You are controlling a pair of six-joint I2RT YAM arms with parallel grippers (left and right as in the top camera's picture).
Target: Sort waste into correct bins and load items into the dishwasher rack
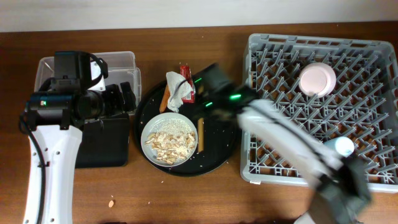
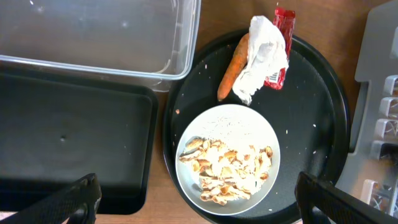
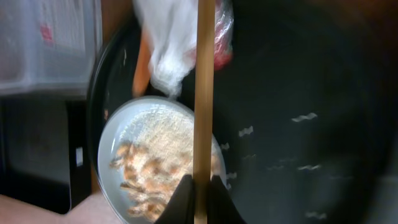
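The pale plate (image 1: 168, 138) holds beige food scraps (image 2: 227, 165) and sits on the round black tray. The white napkin (image 1: 177, 87) and the red wrapper (image 2: 283, 43) lie at the tray's far side. My right gripper (image 3: 199, 186) is shut on a wooden chopstick (image 3: 203, 93) and holds it above the tray, just right of the plate (image 3: 155, 143). In the overhead view the chopstick (image 1: 200, 134) shows below the blurred right gripper (image 1: 202, 117). My left gripper (image 2: 199, 205) is open and empty, above the clear tub (image 1: 118, 62) and the black tray bin (image 1: 102, 146).
The grey rack (image 1: 273, 168) fills the right side, with the pinkish bowl (image 1: 317, 79) and the light-blue cup (image 1: 344, 147) in it. An orange carrot (image 2: 231, 68) lies under the napkin on the round black tray (image 1: 217, 155). A small crumb (image 1: 111, 203) lies on the table.
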